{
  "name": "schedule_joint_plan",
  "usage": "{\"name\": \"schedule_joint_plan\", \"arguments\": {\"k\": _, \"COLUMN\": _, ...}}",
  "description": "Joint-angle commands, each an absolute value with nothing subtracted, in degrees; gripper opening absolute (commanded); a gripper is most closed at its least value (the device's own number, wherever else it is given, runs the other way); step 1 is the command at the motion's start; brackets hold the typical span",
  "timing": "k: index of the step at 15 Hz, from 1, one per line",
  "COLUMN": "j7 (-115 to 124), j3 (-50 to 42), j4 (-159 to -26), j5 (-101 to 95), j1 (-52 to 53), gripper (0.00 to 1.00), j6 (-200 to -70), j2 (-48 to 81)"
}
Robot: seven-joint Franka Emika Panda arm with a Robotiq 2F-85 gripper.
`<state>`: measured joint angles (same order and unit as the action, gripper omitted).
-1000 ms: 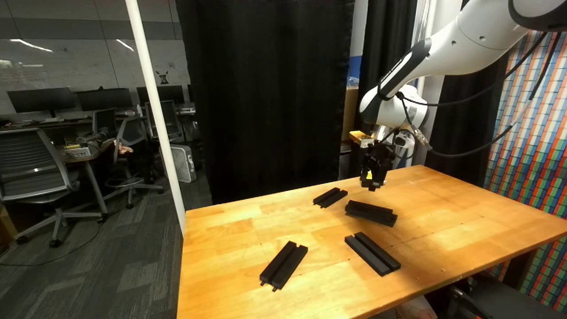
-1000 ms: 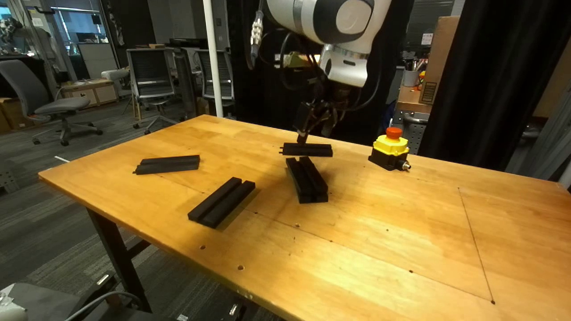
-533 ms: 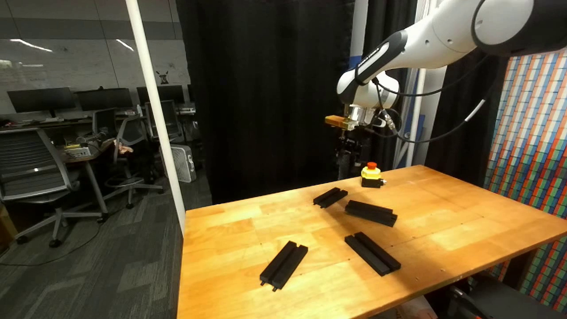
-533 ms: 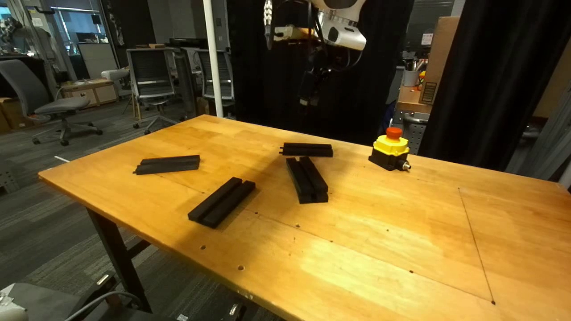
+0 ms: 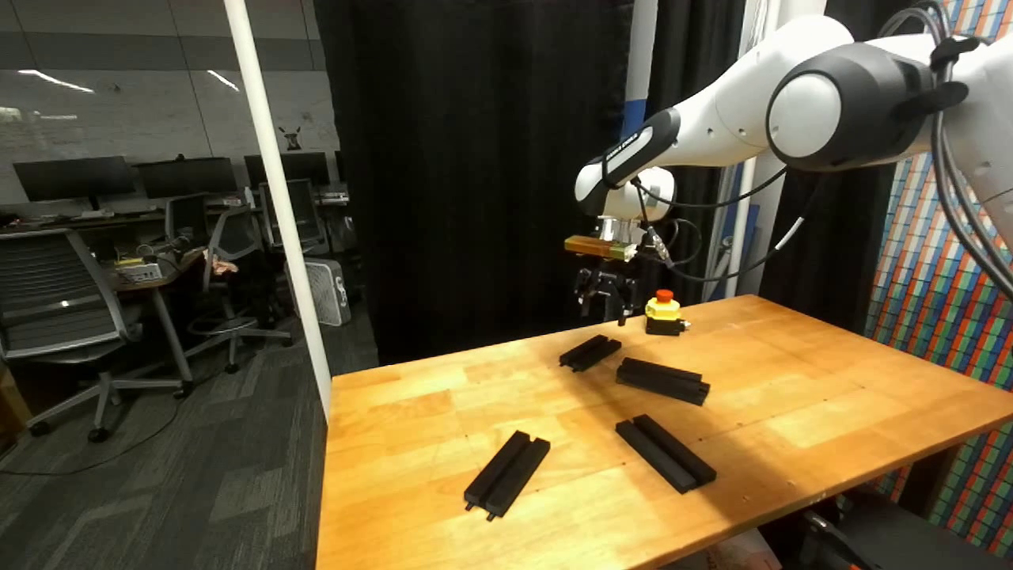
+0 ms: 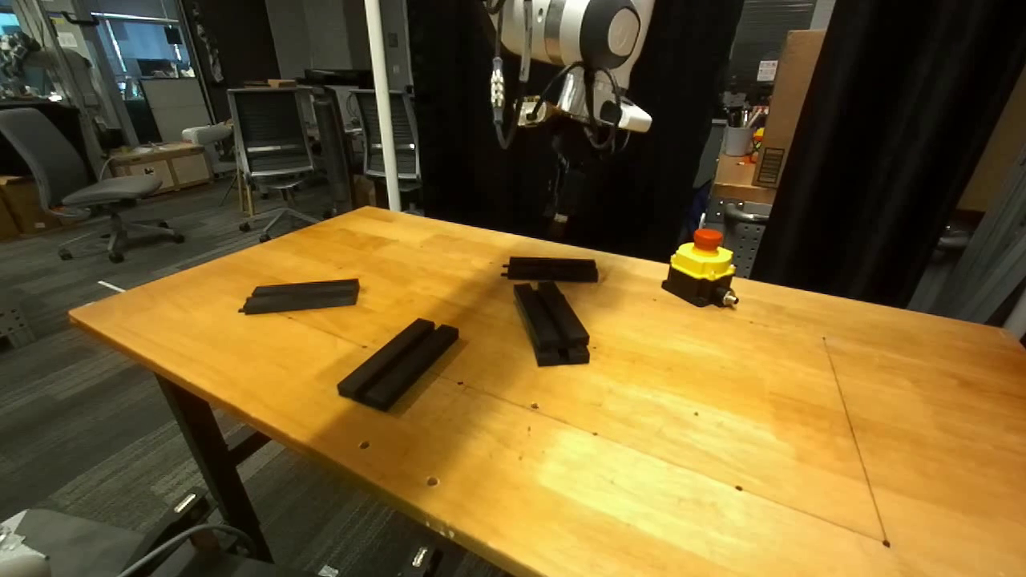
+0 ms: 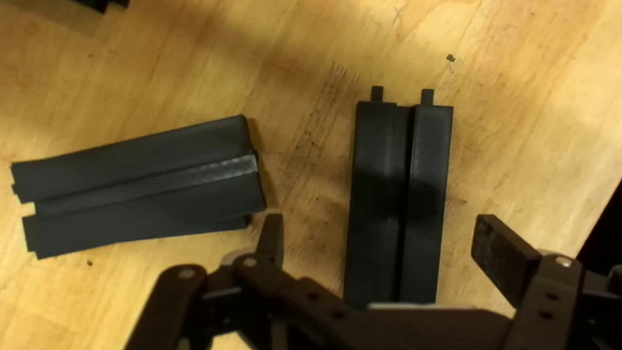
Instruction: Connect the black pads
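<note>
Black pads (image 6: 398, 365) lie scattered on the table (image 6: 641, 465) — the tool (image 6: 560, 212) hangs before a black curtain (image 6: 473, 172).

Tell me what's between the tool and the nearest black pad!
Just air: both exterior views show a gap above the black pad, seen under the open tool in the wrist view.

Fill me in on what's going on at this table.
A white robot arm holds its open, empty black gripper above a flat, matte black, grooved rectangular pad on the light wooden table. Near it, but apart, sits a slightly askew stack of apparently two such pads. Two more pads lie separately. Connecting them is not yet done.
</note>
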<state>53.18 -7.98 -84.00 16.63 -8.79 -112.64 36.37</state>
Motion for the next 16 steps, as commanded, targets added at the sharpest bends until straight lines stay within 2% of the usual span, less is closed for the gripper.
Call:
{"name": "schedule_joint_plan", "arguments": {"k": 1, "j7": 45.7, "j3": -7.7, "j4": -77.8, "j5": 12.4, "j1": -8.3, "gripper": 1.00, "j6": -109.9, "j2": 40.4}}
{"name": "schedule_joint_plan", "arguments": {"k": 8, "j7": 39.1, "j3": -8.6, "j4": -76.1, "j5": 4.3, "j1": -3.9, "gripper": 1.00, "j6": -114.3, "j2": 44.1}}
{"name": "schedule_joint_plan", "arguments": {"k": 16, "j7": 42.2, "j3": -7.1, "j4": -78.0, "j5": 11.0, "j1": -4.4, "gripper": 1.00, "j6": -118.5, "j2": 44.7}}
